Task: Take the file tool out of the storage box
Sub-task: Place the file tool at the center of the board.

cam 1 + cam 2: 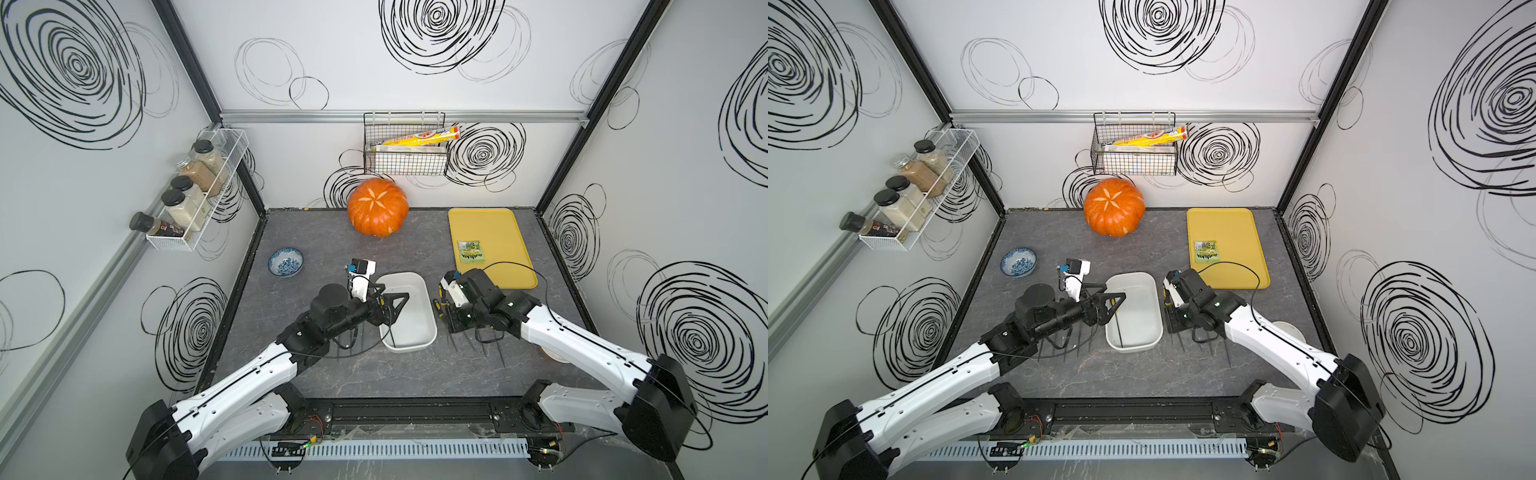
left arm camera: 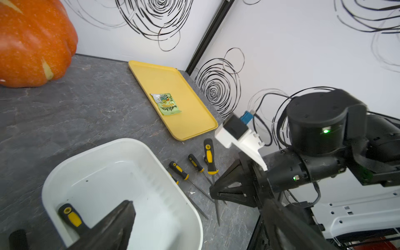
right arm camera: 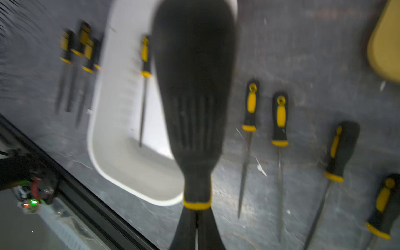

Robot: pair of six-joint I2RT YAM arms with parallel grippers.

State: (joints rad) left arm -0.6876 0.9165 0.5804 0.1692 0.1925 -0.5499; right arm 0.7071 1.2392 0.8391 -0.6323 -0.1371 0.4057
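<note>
The white storage box [image 1: 417, 326] [image 1: 1139, 330] sits mid-table. One black-and-yellow file tool [image 2: 71, 217] [image 3: 144, 65] lies inside it. My left gripper [image 1: 392, 291] [image 1: 1115, 291] [image 2: 198, 203] hangs open over the box's left side, holding nothing. Just right of the box, my right gripper [image 1: 444, 311] [image 1: 1169, 309] [image 3: 197, 227] is shut on another file tool [image 3: 194, 86] [image 2: 208, 155], gripped on the shaft just under the yellow collar. That file is outside the box, above the table.
Several files [image 3: 279, 121] lie on the table right of the box, several more [image 3: 75, 47] left of it. An orange pumpkin [image 1: 377, 212], a yellow tray [image 1: 511, 266] with a snack packet [image 1: 471, 252] and a blue bowl [image 1: 285, 262] stand further back.
</note>
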